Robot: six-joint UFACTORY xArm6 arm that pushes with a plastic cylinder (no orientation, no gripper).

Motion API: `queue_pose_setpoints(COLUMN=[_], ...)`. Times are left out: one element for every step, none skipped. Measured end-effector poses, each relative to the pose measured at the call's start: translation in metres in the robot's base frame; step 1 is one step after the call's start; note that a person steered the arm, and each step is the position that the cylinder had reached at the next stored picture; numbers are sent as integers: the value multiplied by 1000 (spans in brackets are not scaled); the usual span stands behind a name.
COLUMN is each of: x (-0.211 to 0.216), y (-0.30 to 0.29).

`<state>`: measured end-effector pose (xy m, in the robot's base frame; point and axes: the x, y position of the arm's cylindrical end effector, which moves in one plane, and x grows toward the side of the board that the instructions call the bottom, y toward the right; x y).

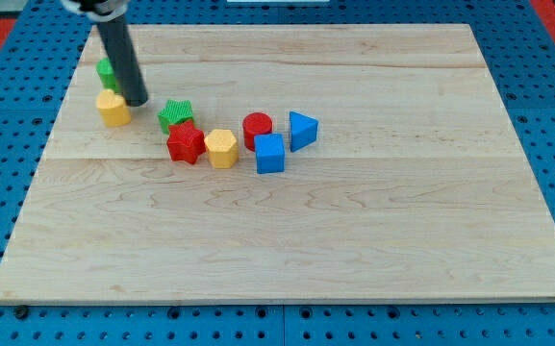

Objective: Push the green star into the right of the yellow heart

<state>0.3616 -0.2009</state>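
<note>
- At the desk (354,240) upper left, my tip (138,100) sits just right of the yellow heart (113,109); no gripper, a bare rod.
- Green star (175,115) lies right of the heart, touching the red star (186,143).
- Judged step: repositioning.
- Next: get behind the star's right side, push left without dragging the red star.

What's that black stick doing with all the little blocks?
It's a robot arm's rod, for pushing blocks around a wooden board. My tip sits just right of the yellow heart, with a green block partly hidden behind the rod. The green star lies further right, touching a red star, apart from the heart. So it hasn't been pushed against the heart yet.
</note>
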Motion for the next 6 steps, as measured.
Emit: queue_pose_setpoints(x=[-14,-33,17,18,11,-2], y=[43,110,113,57,13,78])
